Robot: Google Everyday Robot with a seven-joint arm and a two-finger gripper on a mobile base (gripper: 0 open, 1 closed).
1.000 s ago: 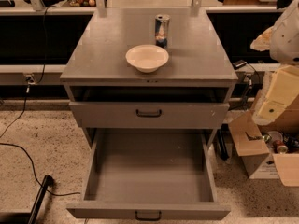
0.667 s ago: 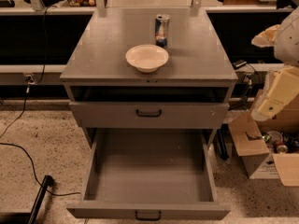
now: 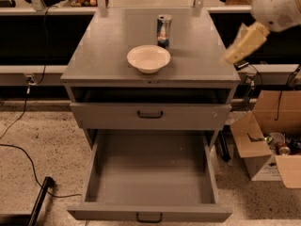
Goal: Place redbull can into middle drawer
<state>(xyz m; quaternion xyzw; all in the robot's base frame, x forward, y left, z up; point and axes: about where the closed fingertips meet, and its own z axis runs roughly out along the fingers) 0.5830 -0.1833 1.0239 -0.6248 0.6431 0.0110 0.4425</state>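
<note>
The bench (image 3: 108, 46) has a flat grey top with bare surface on the left and right sides. Its front edge overhangs a dark slot and a shut upper drawer front (image 3: 150, 114). Below that, the middle drawer (image 3: 150, 173) is pulled far out toward the camera, its grey floor showing from wall to wall. A cardboard box (image 3: 263, 149) crowds the floor to the right of it, and a cable (image 3: 23, 154) trails on the left.

The redbull can (image 3: 163, 30) stands upright at the back centre of the bench, just behind a cream bowl (image 3: 148, 58). The pincer (image 3: 242, 46) hangs over the bench's right edge, well apart from the can and to its right, holding nothing. It is open.
</note>
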